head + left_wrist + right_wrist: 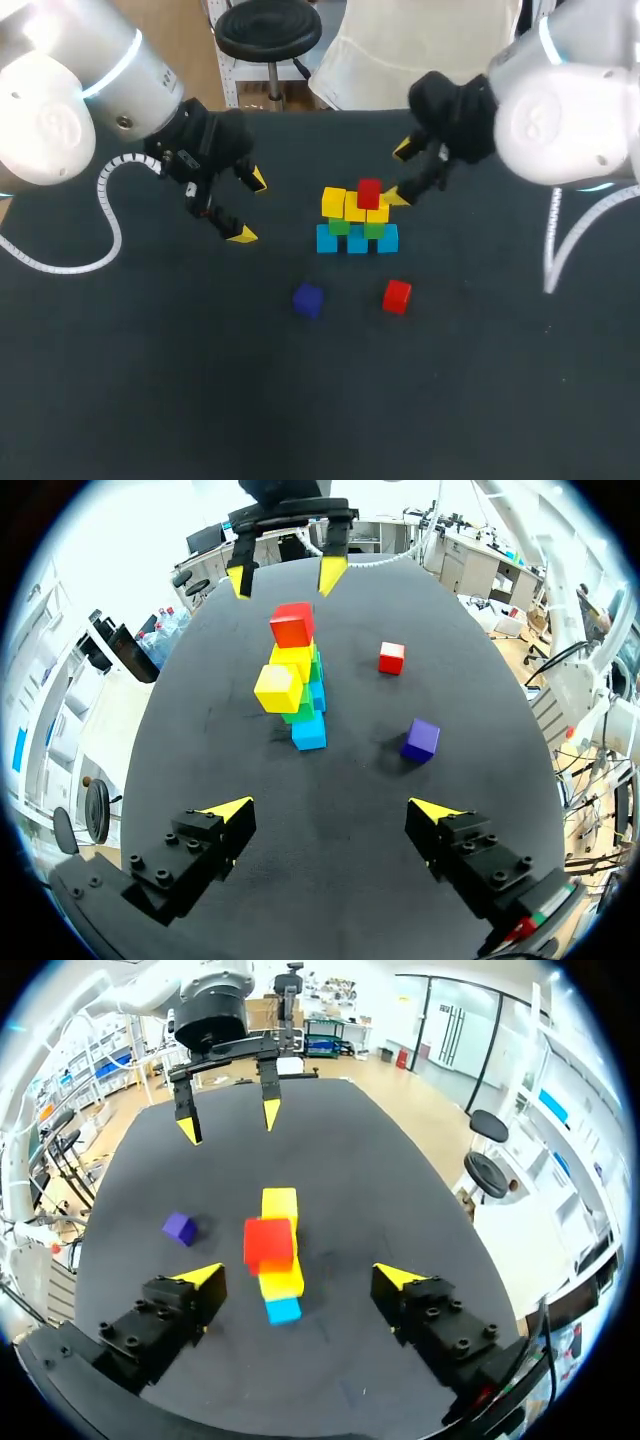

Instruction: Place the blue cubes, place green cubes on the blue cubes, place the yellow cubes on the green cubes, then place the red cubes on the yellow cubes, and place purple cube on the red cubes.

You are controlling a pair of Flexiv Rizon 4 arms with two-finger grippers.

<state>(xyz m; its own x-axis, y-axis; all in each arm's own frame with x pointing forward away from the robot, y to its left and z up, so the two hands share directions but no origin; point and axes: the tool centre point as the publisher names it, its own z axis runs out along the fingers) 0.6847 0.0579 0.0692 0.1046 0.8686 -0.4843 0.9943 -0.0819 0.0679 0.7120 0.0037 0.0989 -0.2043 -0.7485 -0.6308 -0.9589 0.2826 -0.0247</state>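
A stepped stack stands mid-table: blue cubes (357, 240) at the base, green cubes (340, 226) on them, yellow cubes (355, 207) above, and one red cube (369, 193) on top. My right gripper (400, 173) is open just behind and to the right of the stack, touching nothing; in its own view the fingers of the right gripper (300, 1275) stand wide apart, with the red cube (268, 1242) just ahead of them. A second red cube (397, 296) and a purple cube (308, 300) lie loose in front. My left gripper (250, 207) is open left of the stack, holding nothing.
The black table (150, 380) has bare room at the front and on both sides. In the left wrist view the left gripper (332, 810) faces the stack (295, 680), with the loose red cube (391, 658) and the purple cube (420, 739) beside it.
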